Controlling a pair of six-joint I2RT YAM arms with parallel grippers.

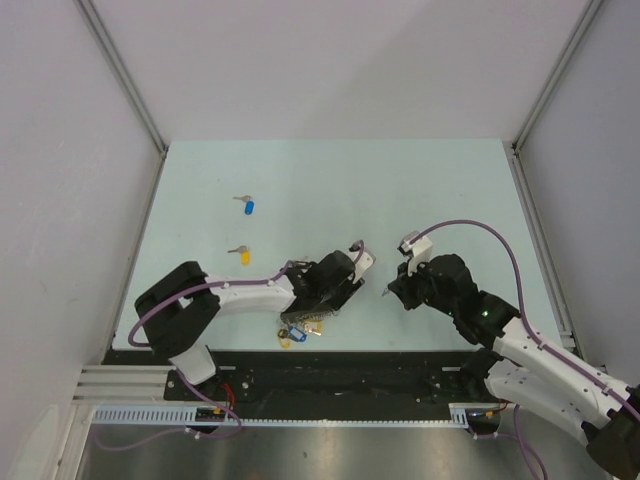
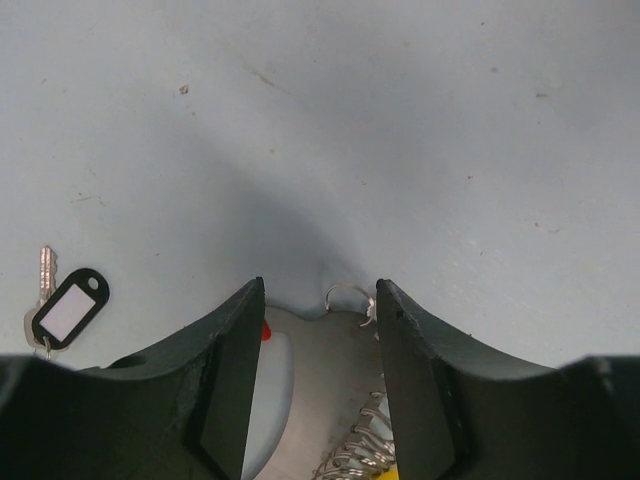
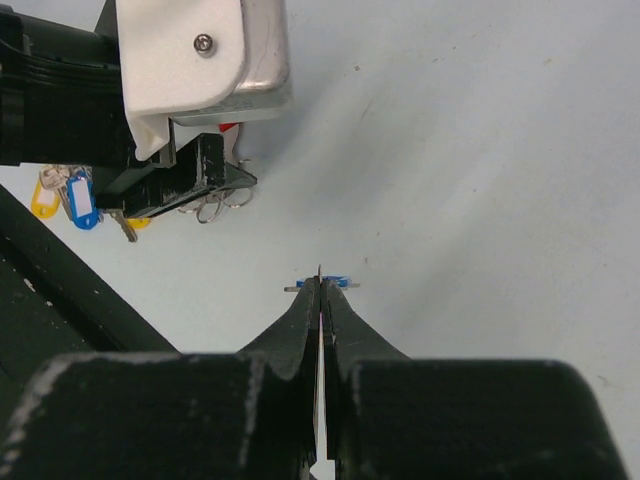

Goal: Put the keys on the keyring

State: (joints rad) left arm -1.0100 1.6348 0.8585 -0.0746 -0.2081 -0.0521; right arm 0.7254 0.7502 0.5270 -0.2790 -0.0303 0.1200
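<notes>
Between the open jaws of my left gripper [image 2: 320,292] lies the keyring [image 2: 320,390], a silver metal body with a red bit and small wire rings; neither pad visibly presses on it. In the top view that gripper [image 1: 362,256] covers most of the keyring, and tagged keys [image 1: 297,330] spill out beneath the wrist. My right gripper [image 3: 320,286] is shut on a thin key blade seen edge-on, with a blue head at its tips. It hovers just right of the left gripper [image 1: 388,292]. A blue key [image 1: 249,208] and a yellow key [image 1: 243,256] lie loose to the left.
A black-rimmed oval tag [image 2: 68,305] with a small key lies left of the left fingers. Yellow and blue tags [image 3: 65,195] lie near the black front rail [image 1: 330,362]. White walls enclose the pale table [image 1: 450,190].
</notes>
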